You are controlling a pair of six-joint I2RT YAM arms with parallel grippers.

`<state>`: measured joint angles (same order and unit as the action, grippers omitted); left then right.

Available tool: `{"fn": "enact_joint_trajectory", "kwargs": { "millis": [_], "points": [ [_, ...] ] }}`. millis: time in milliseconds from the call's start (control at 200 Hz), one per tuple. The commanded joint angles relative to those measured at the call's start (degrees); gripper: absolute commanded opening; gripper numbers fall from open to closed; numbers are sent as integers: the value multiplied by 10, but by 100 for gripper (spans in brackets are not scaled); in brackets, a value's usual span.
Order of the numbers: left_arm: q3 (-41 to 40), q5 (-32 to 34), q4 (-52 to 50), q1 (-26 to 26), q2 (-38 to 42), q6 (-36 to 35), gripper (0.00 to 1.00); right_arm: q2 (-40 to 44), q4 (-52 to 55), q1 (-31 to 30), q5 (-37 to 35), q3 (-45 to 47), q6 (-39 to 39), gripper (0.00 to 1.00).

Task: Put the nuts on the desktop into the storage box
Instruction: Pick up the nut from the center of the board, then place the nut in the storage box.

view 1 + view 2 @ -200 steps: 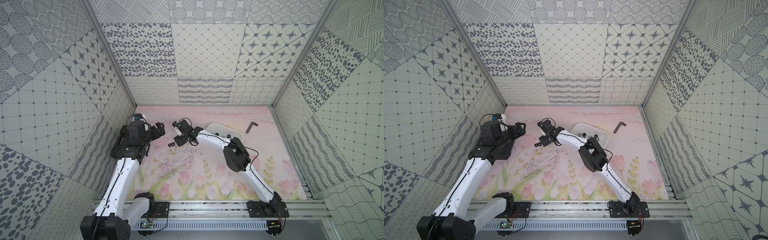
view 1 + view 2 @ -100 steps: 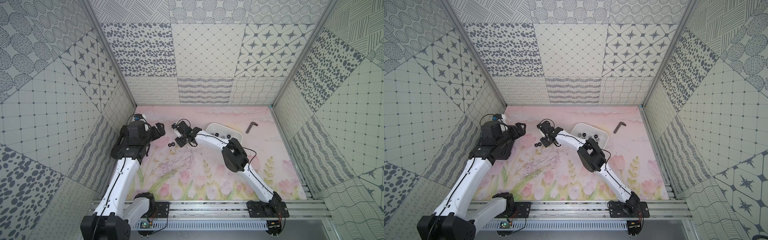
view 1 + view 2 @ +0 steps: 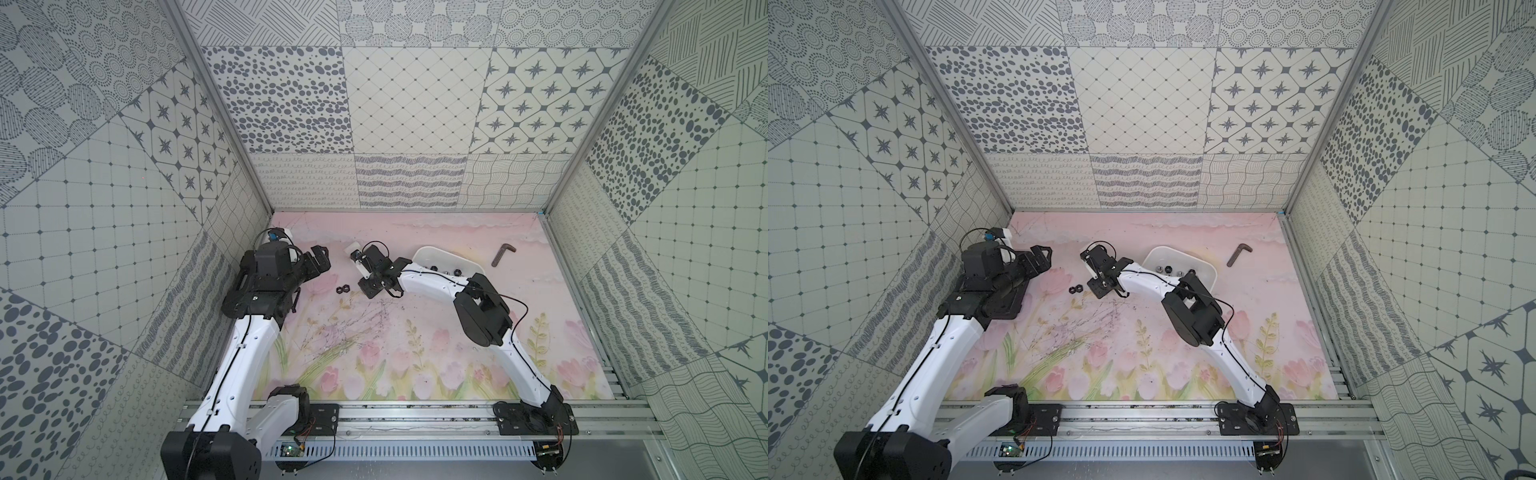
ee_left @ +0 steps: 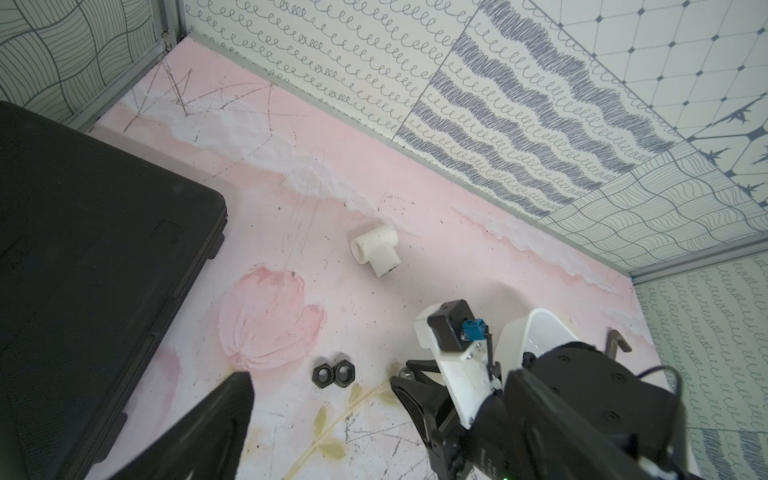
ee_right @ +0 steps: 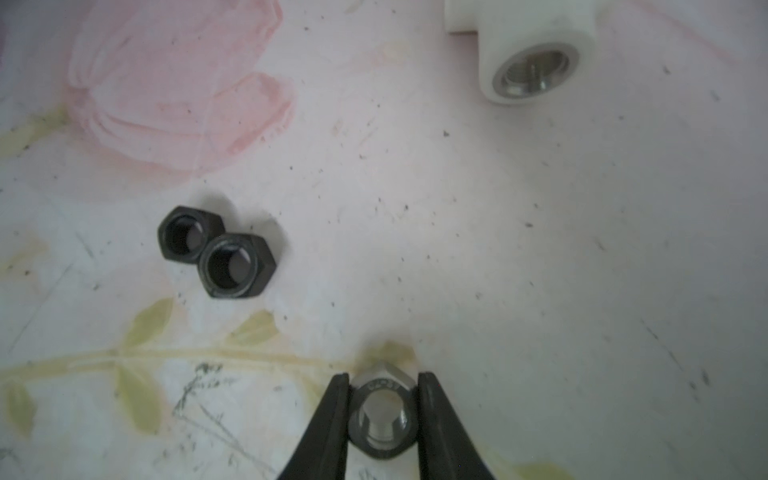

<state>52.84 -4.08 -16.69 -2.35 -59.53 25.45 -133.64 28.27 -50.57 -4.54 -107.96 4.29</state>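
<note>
Gripping a silver hex nut (image 5: 382,419) between the right fingers (image 5: 383,386), closed in until both inner faces press the nut's opposite flats, threaded hole facing the wrist camera. Cannot tell whether lifted or resting on the bench (image 5: 540,249).

Just beside the right fingers, on the side toward the left fingers (image 3: 321,258): two black hex nuts (image 5: 216,253), touching each other, lying flat on the bench, seen in both top views (image 3: 342,289) (image 3: 1075,289).

Beyond the right fingers, toward the back wall: a white pipe fitting (image 5: 523,50), apart from all the nuts.

On the far side of the right fingers from the black pair: the white storage box (image 3: 440,255), partly covered by the right forearm, holding several small nuts (image 3: 1169,269), dark and silver. Past the box, well away from both sets of fingers: a dark hex key (image 3: 503,253).

Under the left arm: a black case (image 4: 83,249). Both left fingers clear in the left wrist view, wide open. Nothing seen held there.
</note>
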Motion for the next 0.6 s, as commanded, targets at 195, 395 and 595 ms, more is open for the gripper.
{"fn": "enact_joint_trajectory", "kwargs": {
  "millis": [195,395,595],
  "points": [
    [-1,0,21,-1,-1,-5,99,228,-93,87,-79,204,41,23],
    [0,-2,21,-1,-2,-5,99,276,-86,160,-94,284,51,23],
    [3,-3,21,0,-4,-5,99,252,-73,194,-99,300,46,23]
  ]
}}
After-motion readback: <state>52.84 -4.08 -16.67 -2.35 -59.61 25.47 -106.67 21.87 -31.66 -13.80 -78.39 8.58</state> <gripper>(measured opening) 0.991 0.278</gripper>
